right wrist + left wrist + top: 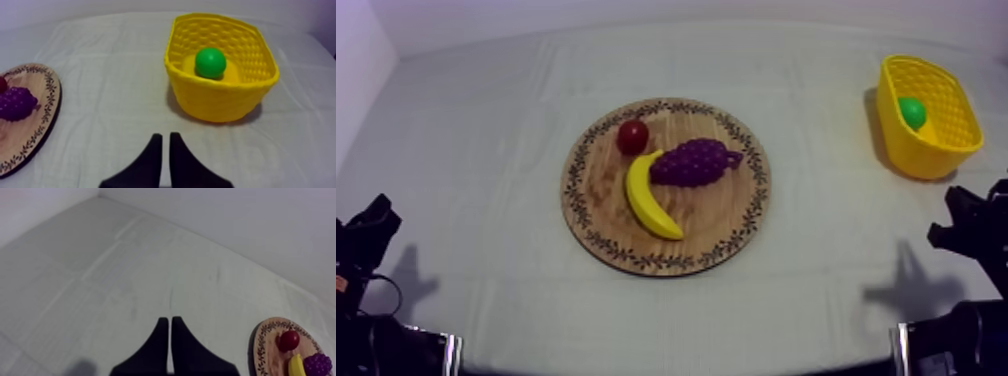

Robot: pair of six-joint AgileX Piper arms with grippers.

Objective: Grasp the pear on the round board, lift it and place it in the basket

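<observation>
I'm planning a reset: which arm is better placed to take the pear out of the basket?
Probably right: the basket holding the pear stands just ahead of the right gripper, while the left gripper sits across the table, beyond the board.

Wooden board: cut by the frame edge in both wrist views.
Banana: left wrist view, only its tip.
Small red fruit: right wrist view, a sliver.
Left arm: top view, cut off at 8 o'clock.
Right arm: cut off at 4 o'clock.
</observation>
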